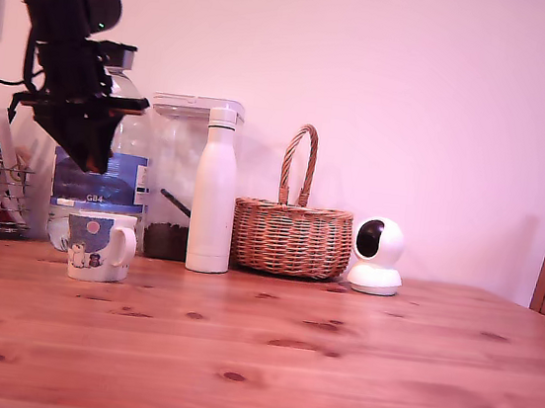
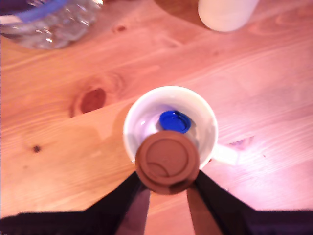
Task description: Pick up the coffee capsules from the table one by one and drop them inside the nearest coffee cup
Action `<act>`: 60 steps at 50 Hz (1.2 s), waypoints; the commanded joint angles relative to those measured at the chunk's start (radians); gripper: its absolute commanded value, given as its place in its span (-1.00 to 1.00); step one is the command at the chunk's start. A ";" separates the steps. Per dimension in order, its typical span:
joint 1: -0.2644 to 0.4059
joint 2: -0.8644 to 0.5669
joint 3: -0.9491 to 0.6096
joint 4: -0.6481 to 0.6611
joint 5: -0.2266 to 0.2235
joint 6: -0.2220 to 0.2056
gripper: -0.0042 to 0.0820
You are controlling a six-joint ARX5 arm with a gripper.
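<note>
— The pincer (image 2: 167, 188)?
— Clamped on a brown capsule (image 2: 167, 162), poised above the coffee cup (image 2: 146, 110); a blue capsule (image 2: 174, 121) lies inside.
— And the cup?
— On the table (image 1: 332, 371), at nine o'clock in the exterior view; rightward stand a white bottle (image 1: 214, 192), a wicker basket (image 1: 290, 236), a small white camera (image 1: 377, 257).

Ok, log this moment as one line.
end effector: shut on brown capsule | above coffee cup | blue capsule in cup | table
</note>
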 commanded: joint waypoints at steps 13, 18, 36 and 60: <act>-0.006 0.096 0.060 -0.024 -0.002 0.004 -0.56; -0.006 0.103 0.060 -0.019 -0.002 0.004 -0.56; -0.006 0.110 0.060 -0.016 -0.001 0.005 -0.56; -0.003 0.111 0.060 -0.009 -0.002 0.004 0.32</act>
